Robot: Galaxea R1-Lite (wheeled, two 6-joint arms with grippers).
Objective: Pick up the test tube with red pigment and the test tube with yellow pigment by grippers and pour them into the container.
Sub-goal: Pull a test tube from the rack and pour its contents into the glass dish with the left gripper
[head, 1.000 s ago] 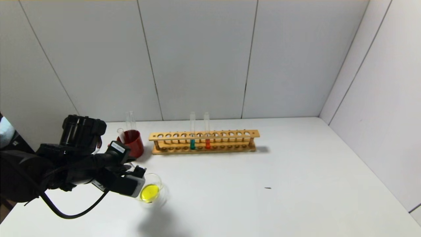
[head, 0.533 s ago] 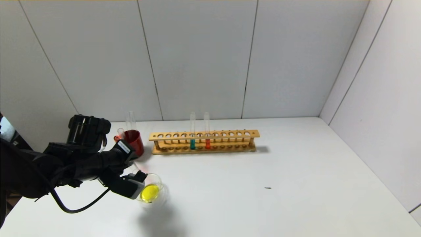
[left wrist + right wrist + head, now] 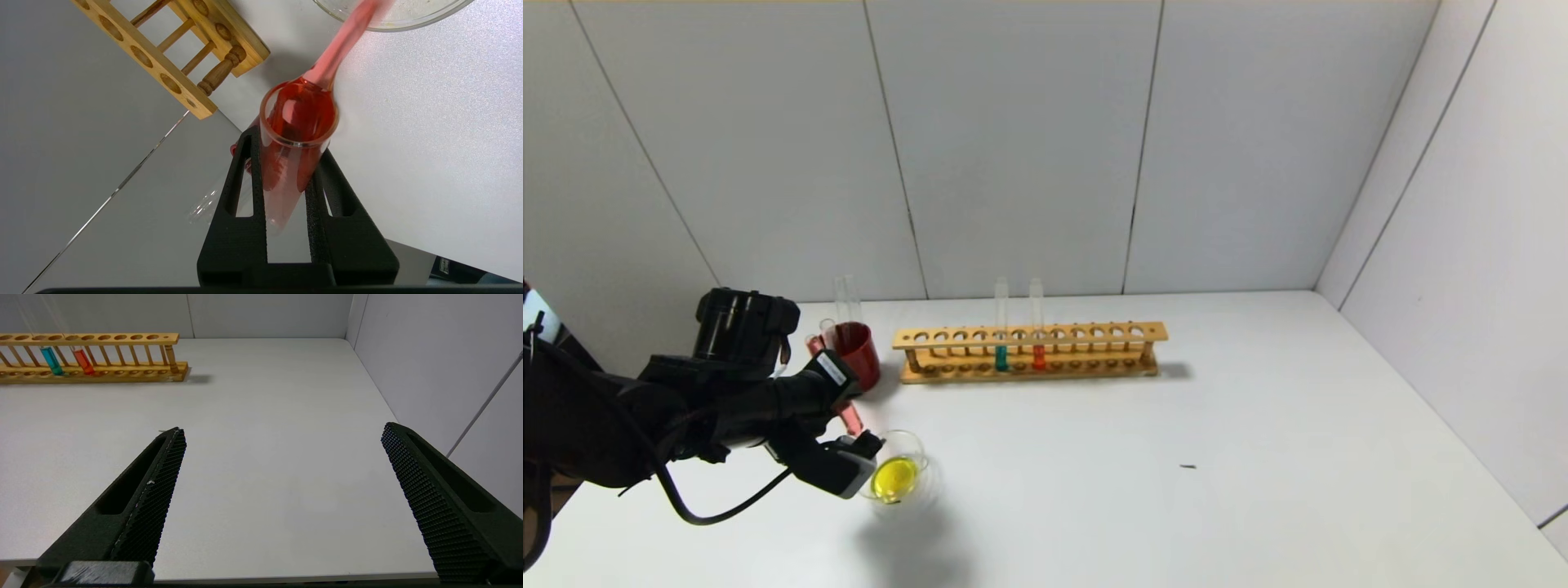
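Left gripper (image 3: 286,163) is tilting the test tube with red pigment (image 3: 296,134) toward the container (image 3: 897,478).

The tube is clamped between both fingers, red liquid streaming from its mouth to the dish, which is holding yellow liquid on the white table (image 3: 1176,457) near the left front edge. A dark red cup (image 3: 856,353) and a wooden rack (image 3: 1029,351) with teal and orange-red tubes are standing near the grey panelled wall (image 3: 1013,147). Right gripper (image 3: 282,498) is hovering well above the table, fingers spread wide.
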